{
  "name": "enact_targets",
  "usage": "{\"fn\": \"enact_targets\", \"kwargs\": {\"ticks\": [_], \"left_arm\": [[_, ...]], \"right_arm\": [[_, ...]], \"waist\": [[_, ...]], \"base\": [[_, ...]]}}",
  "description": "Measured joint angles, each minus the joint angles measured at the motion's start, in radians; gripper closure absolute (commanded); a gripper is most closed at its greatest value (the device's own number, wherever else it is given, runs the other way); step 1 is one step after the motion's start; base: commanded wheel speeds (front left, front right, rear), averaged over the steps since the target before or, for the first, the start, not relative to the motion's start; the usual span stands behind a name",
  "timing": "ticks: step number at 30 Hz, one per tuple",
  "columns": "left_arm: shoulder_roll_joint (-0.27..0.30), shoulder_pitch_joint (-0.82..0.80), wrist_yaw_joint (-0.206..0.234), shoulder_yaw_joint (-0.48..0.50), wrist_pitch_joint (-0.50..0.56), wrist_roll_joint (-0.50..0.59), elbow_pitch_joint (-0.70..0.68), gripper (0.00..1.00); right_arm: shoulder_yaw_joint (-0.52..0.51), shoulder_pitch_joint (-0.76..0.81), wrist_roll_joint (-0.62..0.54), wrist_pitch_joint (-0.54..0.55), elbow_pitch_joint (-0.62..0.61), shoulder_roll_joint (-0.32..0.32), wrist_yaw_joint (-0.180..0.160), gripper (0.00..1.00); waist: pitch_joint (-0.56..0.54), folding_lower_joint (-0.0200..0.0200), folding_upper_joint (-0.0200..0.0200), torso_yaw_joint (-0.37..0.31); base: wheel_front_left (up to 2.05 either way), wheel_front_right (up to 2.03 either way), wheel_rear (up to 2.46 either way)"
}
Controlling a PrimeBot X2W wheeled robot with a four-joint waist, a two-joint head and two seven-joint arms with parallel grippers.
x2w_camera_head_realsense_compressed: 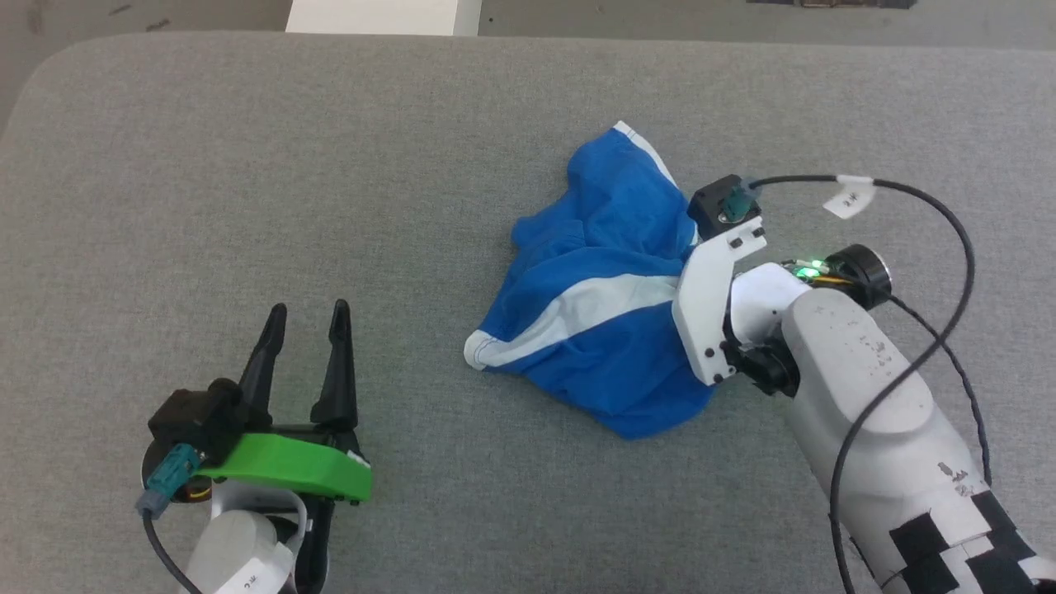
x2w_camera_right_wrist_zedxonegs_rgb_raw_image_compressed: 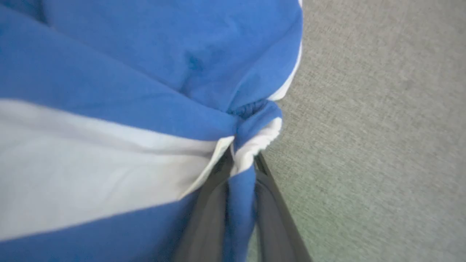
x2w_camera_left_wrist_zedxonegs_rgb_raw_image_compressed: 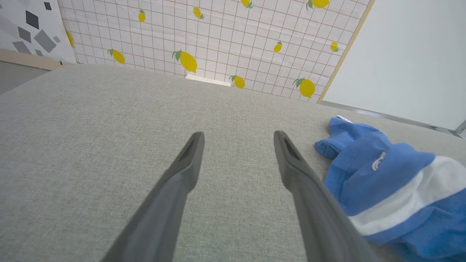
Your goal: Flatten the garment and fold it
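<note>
Pinching a bunched fold of the blue basketball shorts (x2w_camera_right_wrist_zedxonegs_rgb_raw_image_compressed: 109, 54), my right fingers (x2w_camera_right_wrist_zedxonegs_rgb_raw_image_compressed: 271, 207) are clenched on the cloth: in the right wrist view a twist of blue fabric and white trim runs down between them and puckers just above their tips. From the head view the shorts (x2w_camera_head_realsense_compressed: 602, 363) lie as a crumpled heap on the grey fabric surface (x2w_camera_head_realsense_compressed: 247, 165), right of its middle and well back from its far edge, with a broad white side stripe (x2w_camera_head_realsense_compressed: 577, 309) slanting across the pile toward a white-edged hem at its left end. My right wrist, with its white bracket (x2w_camera_head_realsense_compressed: 701, 305), sits against the right side of the heap and hides the fingers there, and a black cable (x2w_camera_head_realsense_compressed: 949, 239) loops off behind it. My left fingers (x2w_camera_head_realsense_compressed: 340, 346) are spread wide and released, gripping nothing, near the surface's front left part and well apart from the shorts; a green mount (x2w_camera_head_realsense_compressed: 289, 466) sits at their base. In the left wrist view the shorts (x2w_camera_left_wrist_zedxonegs_rgb_raw_image_compressed: 382, 182) lie just to the right of my right-hand finger, a small white logo (x2w_camera_left_wrist_zedxonegs_rgb_raw_image_compressed: 378, 162) showing on the blue, and a lemon-patterned gridded wall (x2w_camera_left_wrist_zedxonegs_rgb_raw_image_compressed: 218, 29) stands past the far edge.
</note>
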Motion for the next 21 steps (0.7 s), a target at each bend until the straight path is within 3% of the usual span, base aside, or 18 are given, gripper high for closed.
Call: {"fn": "enact_targets", "kwargs": {"ticks": [5,6,13,18,20,21], "left_arm": [[-0.002,0.006,0.0,-0.007,0.0,0.003,0.005,0.0],[-0.005,0.026,0.0,-0.003,0.0,0.012,0.007,0.0],[-0.026,0.087,0.0,0.002,0.0,0.04,0.01,0.0],[-0.027,0.103,0.0,-0.004,0.0,0.047,0.018,0.0],[-0.027,0.103,0.0,-0.002,0.0,0.047,0.021,0.0],[-0.027,0.103,0.0,-0.004,0.0,0.046,0.022,0.0]], "right_arm": [[-0.146,0.048,0.031,-0.192,-0.058,0.002,0.0,1.0],[-0.284,0.113,0.021,-0.275,-0.156,0.002,0.0,1.0],[-0.514,0.511,0.013,-0.22,-0.361,0.0,0.0,1.0],[-0.514,0.679,0.114,-0.177,-0.397,-0.002,0.0,1.0],[-0.517,0.681,0.141,-0.218,-0.406,0.001,0.0,0.0],[-0.527,0.681,0.156,-0.251,-0.414,0.002,0.0,0.0]], "waist": [[-0.042,0.0001,0.0,-0.013],[-0.079,0.0001,0.0,-0.028],[-0.163,0.0,0.0,-0.066],[-0.192,0.0,0.0,-0.102],[-0.195,0.0,0.0,-0.114],[-0.196,0.0,0.0,-0.12]], "base": [[0.0,0.0,0.0],[0.0,0.0,0.0],[0.0,0.0,0.0],[0.0,0.0,0.0],[0.0,0.0,0.0],[0.0,0.0,0.0]]}}
